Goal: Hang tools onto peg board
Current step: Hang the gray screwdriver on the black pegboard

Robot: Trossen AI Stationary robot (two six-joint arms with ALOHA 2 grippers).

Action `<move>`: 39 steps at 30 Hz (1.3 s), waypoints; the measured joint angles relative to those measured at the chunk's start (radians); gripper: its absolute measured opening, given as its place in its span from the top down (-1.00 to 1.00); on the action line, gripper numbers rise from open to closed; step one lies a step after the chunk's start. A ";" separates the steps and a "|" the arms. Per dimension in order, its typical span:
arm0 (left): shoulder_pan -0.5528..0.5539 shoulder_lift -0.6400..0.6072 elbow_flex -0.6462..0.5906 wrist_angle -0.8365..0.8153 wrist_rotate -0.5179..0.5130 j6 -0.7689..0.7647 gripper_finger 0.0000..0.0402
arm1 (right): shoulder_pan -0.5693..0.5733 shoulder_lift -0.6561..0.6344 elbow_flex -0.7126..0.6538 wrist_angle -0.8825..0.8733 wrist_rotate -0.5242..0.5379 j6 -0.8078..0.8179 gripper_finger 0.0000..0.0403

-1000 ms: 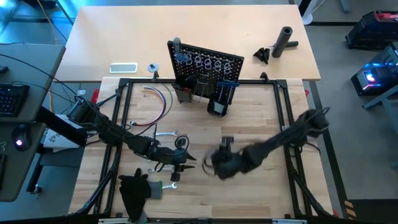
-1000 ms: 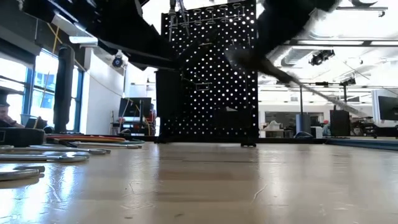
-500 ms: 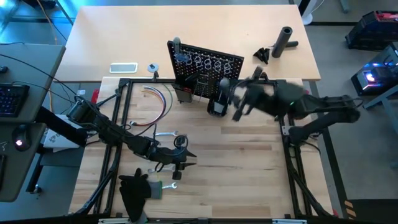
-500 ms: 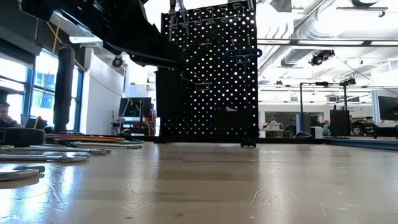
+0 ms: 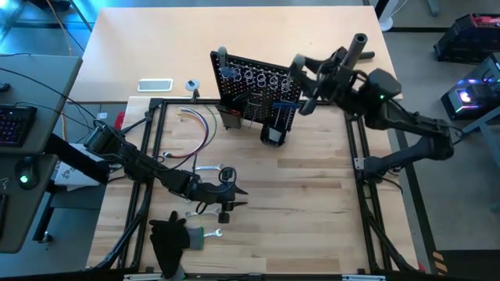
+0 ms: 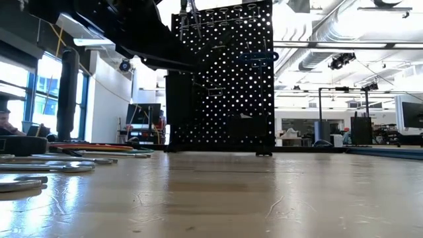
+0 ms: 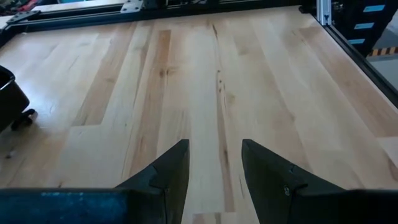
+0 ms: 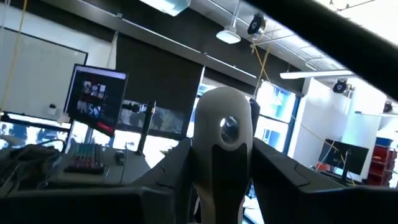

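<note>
The black peg board stands upright at the far side of the table, also seen in the low view, with silver rings and hung tools on it. My right gripper is raised beside the board's right top corner, shut on a pale-grey tool handle. My left gripper is open and low over bare wood, close to the wrenches. A silver wrench and another small wrench lie flat on the table. My right gripper pinches the pale-grey handle between its two fingers. The handle's rounded end, with a small hole, sticks out past the fingertips. The tool is lifted clear of the table. Its working end is hidden behind the gripper.
Coloured wires lie left of the board and a black cloth at the near left. A black cylinder stands beyond the frame at far right. Several flat tools show low at the left. The table's middle and right are bare wood.
My right arm has swung fast from the middle of the table up and toward the far edge, carrying the grey-handled tool to the peg board's right top corner, and has turned its wrist so that its camera faces the room.
</note>
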 joint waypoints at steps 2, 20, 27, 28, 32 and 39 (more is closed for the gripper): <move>0.000 0.000 0.000 0.001 0.000 0.000 0.30 | -0.019 0.000 0.014 -0.010 -0.016 0.012 0.39; 0.000 0.000 0.000 0.006 0.002 -0.010 0.30 | -0.128 0.060 0.053 -0.053 -0.114 0.129 0.39; 0.000 0.000 0.000 0.004 0.003 -0.010 0.30 | -0.133 0.059 0.053 -0.058 -0.111 0.112 0.39; 0.000 0.000 0.000 0.003 0.003 -0.010 0.30 | -0.133 0.058 0.053 -0.057 -0.110 0.111 0.39; 0.000 0.000 0.000 0.003 0.003 -0.010 0.30 | -0.134 0.049 0.049 -0.062 -0.101 0.103 0.39; 0.000 0.021 -0.001 0.000 0.004 -0.010 0.30 | -0.134 0.045 0.049 -0.054 -0.102 0.092 0.39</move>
